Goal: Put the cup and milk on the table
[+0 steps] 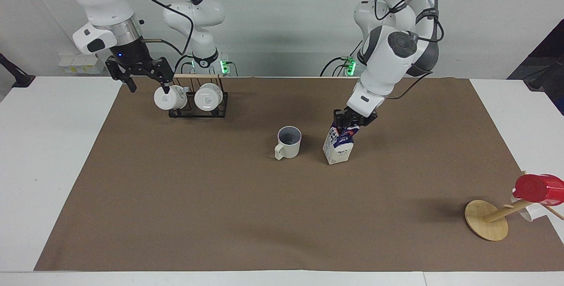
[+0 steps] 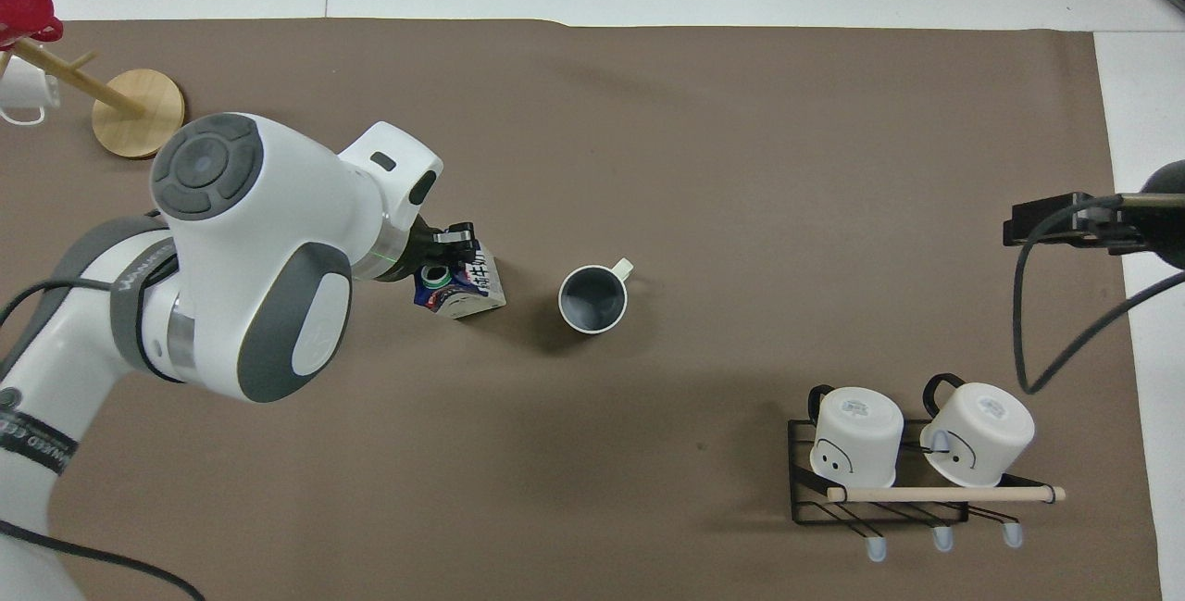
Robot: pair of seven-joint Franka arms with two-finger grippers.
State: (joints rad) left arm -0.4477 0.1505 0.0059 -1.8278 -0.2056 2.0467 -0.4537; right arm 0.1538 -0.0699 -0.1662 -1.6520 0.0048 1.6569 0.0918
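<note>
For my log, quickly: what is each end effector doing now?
Left end effector: shut on the milk, beside the cup.
Right end effector: open, holds nothing.

Legible markings: carton print and arm lettering

The milk point(image 2: 460, 284), centre-left of the overhead view, bears dark Chinese characters on its white side panel, too small to read with certainty. In the facing view its label point(image 1: 345, 137) shows print too small to read. The left arm's band point(image 2: 37, 446), lower left, carries partly legible white lettering.
</note>
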